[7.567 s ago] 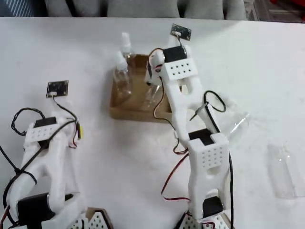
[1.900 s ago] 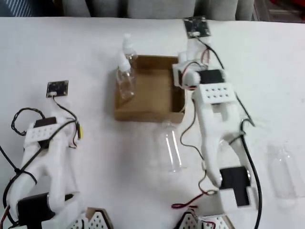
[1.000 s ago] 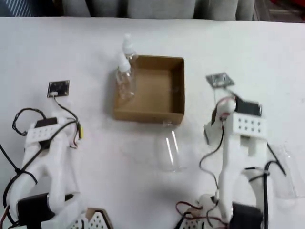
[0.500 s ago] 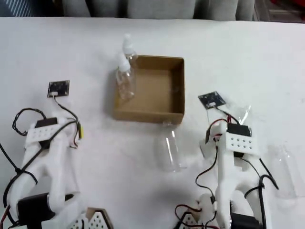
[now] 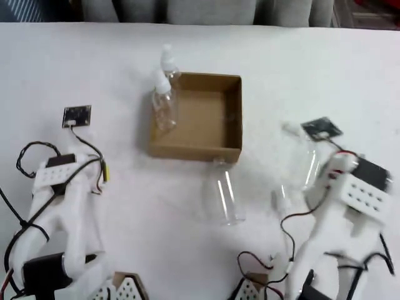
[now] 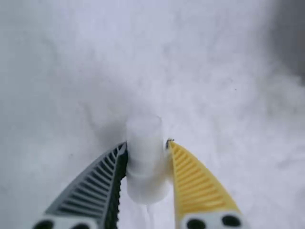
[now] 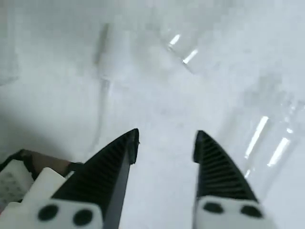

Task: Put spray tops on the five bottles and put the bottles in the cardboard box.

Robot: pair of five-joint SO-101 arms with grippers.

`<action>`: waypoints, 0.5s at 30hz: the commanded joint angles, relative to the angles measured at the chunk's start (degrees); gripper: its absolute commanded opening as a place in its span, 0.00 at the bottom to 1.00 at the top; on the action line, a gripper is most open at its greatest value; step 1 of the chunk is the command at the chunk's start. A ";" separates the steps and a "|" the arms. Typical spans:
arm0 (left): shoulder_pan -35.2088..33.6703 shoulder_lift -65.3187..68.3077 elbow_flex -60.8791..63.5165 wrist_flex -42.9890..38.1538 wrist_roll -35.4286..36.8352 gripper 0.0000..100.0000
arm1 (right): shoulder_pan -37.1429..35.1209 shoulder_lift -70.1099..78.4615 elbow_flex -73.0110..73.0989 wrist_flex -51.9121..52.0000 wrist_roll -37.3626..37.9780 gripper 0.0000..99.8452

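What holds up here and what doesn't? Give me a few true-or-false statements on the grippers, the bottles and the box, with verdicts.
1. The left gripper is closed on a white spray top. True.
2. The right gripper holds a bottle. False: it is open and empty above the table.
3. Two topped bottles stand at the left wall of the cardboard box. True.
4. The lying bottle in front of the box has its spray top on. False: its neck is bare.
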 commanded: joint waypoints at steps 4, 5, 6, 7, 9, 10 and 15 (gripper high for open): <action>0.84 -2.59 -0.18 -1.32 -0.70 0.02 | 13.23 -3.38 -2.90 -1.10 13.36 0.08; 0.84 -2.59 -0.18 -1.32 -0.70 0.02 | 14.90 -3.03 -2.90 -2.86 13.80 0.11; 0.84 -2.59 -0.18 -1.32 -0.70 0.02 | 16.13 -2.42 -2.81 -4.97 13.71 0.15; 0.84 -2.59 -0.18 -1.32 -0.70 0.02 | 17.19 -1.54 -2.73 -7.08 13.71 0.19; 0.84 -2.59 -0.09 -1.32 -0.70 0.02 | 18.59 1.01 -2.81 -9.98 13.80 0.23; 0.84 -2.59 -0.09 -1.32 -0.70 0.02 | 18.86 2.59 -3.08 -11.03 14.07 0.24; 0.75 -2.59 0.00 -1.23 -0.70 0.02 | 19.38 9.45 -3.16 -17.54 18.81 0.24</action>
